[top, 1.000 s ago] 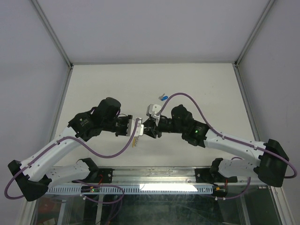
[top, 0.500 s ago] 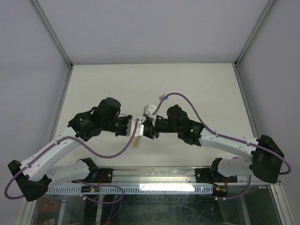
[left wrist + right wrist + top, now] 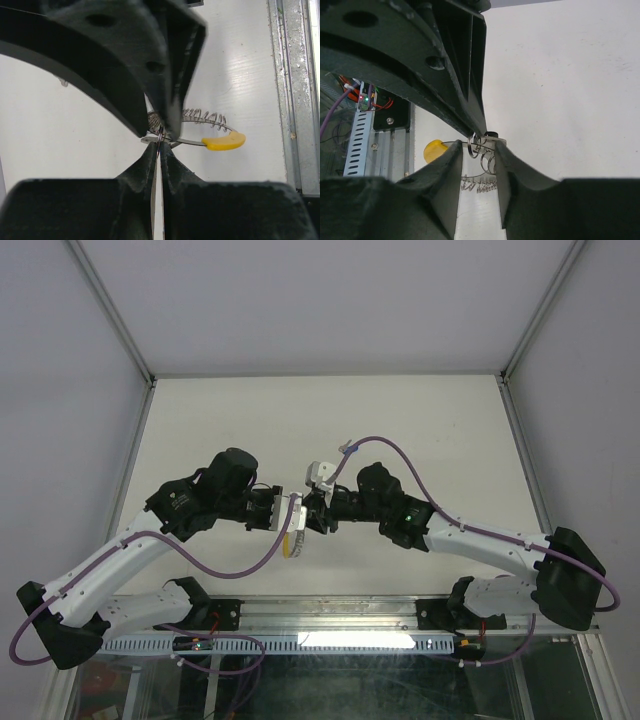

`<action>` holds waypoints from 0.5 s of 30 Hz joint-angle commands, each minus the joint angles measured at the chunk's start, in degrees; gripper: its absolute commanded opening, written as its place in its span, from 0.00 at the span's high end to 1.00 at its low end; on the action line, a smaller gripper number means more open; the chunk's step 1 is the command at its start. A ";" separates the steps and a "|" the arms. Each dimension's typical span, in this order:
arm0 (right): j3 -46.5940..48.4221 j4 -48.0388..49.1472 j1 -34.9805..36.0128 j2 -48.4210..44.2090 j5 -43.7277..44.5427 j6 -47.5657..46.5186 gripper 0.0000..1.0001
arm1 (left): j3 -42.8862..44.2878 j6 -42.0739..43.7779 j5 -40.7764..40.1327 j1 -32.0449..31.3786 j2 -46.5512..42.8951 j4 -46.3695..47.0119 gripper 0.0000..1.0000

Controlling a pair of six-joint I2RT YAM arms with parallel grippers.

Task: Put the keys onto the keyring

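Observation:
Above the near middle of the table my two grippers meet tip to tip. My left gripper [image 3: 291, 515] [image 3: 159, 146] is shut on the thin wire of the keyring [image 3: 223, 141], whose yellow segment [image 3: 290, 542] [image 3: 434, 150] and silver coil hang below it. My right gripper [image 3: 310, 517] [image 3: 479, 150] faces it, and its fingertips are still open but closing, right at the wire. Small split rings [image 3: 490, 162] dangle between the right fingers. Only a speck of the blue-headed key [image 3: 346, 448] shows at the purple cable.
The white table [image 3: 440, 430] has grey walls on three sides. A metal rail [image 3: 330, 625] and the arm bases run along the near edge. Purple cables [image 3: 400, 450] loop off both wrists.
My right arm has slid slightly left, its gripper still up against the left one. Its cable now covers most of the blue-headed key. The left arm has held still.

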 commanded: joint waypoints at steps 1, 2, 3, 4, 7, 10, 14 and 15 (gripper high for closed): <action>1.50 4.15 -0.19 -0.09 -2.74 1.90 0.80 | 1.68 0.60 0.57 -0.89 -0.74 1.29 1.00; 1.48 4.19 -0.22 -0.08 -3.03 2.04 0.83 | 1.67 0.64 0.48 -0.89 -0.73 1.29 1.00; 1.56 4.17 -0.27 0.01 -3.08 2.01 0.84 | 1.59 0.56 0.39 -0.89 -0.72 1.29 1.00; 1.56 4.24 -0.21 -0.08 -3.15 1.99 0.87 | 1.44 0.57 0.30 -0.91 -0.74 1.29 1.00; 1.55 3.99 -0.32 -0.37 -3.09 1.65 0.95 | 1.42 0.54 0.32 -1.07 -0.65 1.29 1.00; 1.88 2.95 -0.23 -0.49 -3.82 0.85 1.00 | 1.58 0.42 0.72 -1.10 -0.82 1.29 1.00; 1.69 1.65 -0.28 -1.32 -5.34 -1.64 1.00 | 1.66 -1.02 0.93 -1.09 -1.73 2.08 0.85; 1.35 1.44 -0.26 -1.96 -5.34 -1.64 1.00 | 1.39 -1.29 1.32 -1.16 -2.30 2.53 0.79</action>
